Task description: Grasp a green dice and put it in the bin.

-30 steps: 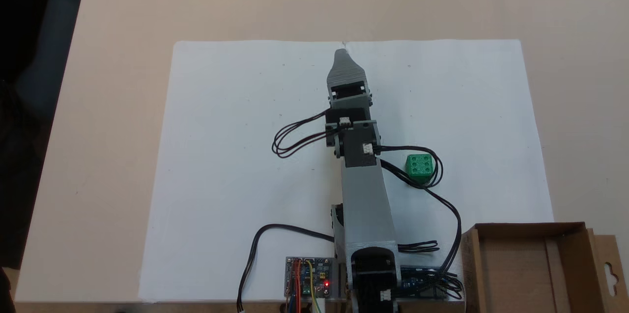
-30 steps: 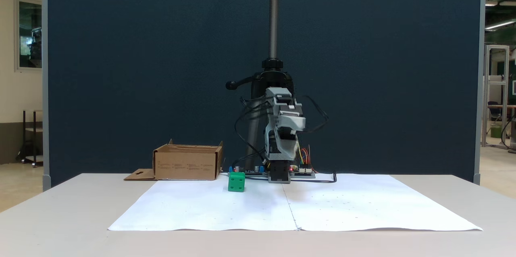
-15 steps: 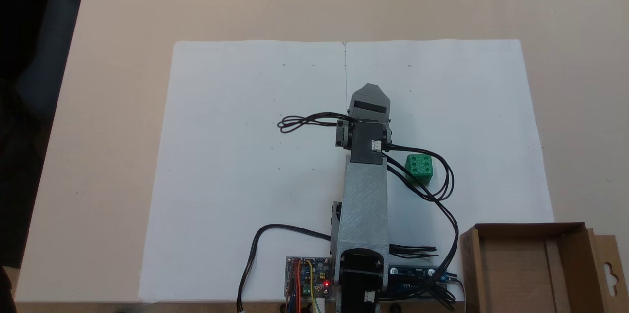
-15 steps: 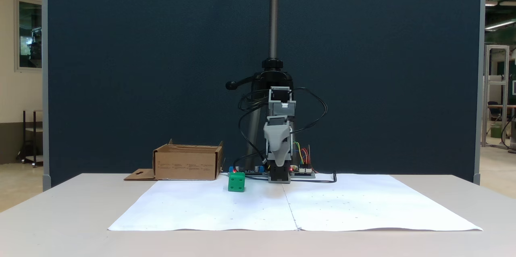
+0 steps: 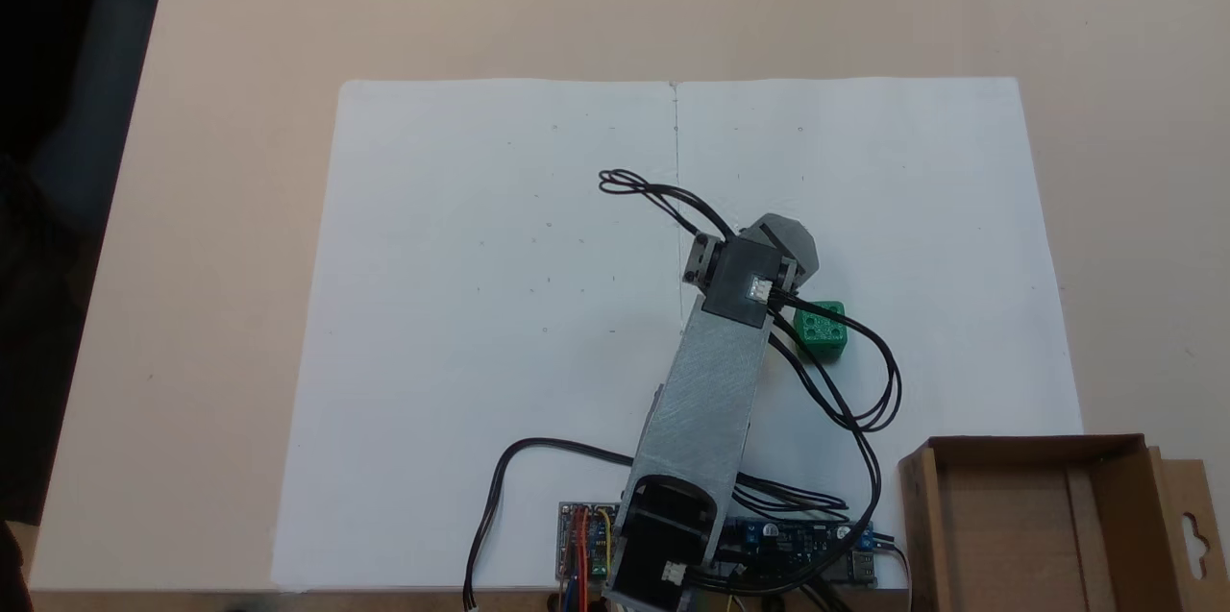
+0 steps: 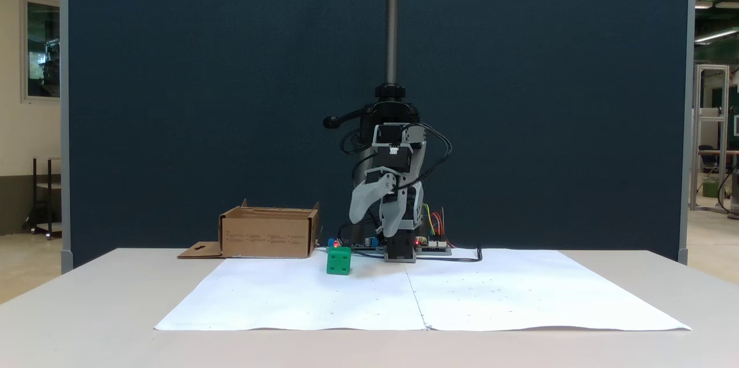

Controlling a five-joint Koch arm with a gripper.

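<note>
Your worktop (image 5: 240, 16) fills the fixed view from above, and the front fixed view adds what that one lacks: the dark blue partition (image 6: 231, 96) standing behind the rig and the metal pole (image 6: 392, 15) rising above the arm's base. The white paper sheet (image 5: 461, 305) lies flat on the worktop in both fixed views, with a seam down its middle. From above you look straight into the bin (image 5: 1009, 535), at the lower right off the sheet's corner, and you can see its bare floor and the side flap with the keyhole slot; from the front you get the bin's (image 6: 268, 233) outer wall, at the left of the arm. The arm (image 5: 706, 401) leans up and to the right in the top view, cables looping off both sides, with circuit boards (image 5: 596, 535) at its foot. The pincer (image 6: 374, 225) points downward in the front view with its jaws spread apart, holding nothing, raised above the sheet. The green dice (image 5: 822, 329) sits on the paper just right of the wrist in the top view, partly crossed by cable; from the front the dice (image 6: 338, 260) stands lower left of the pincer, untouched.
</note>
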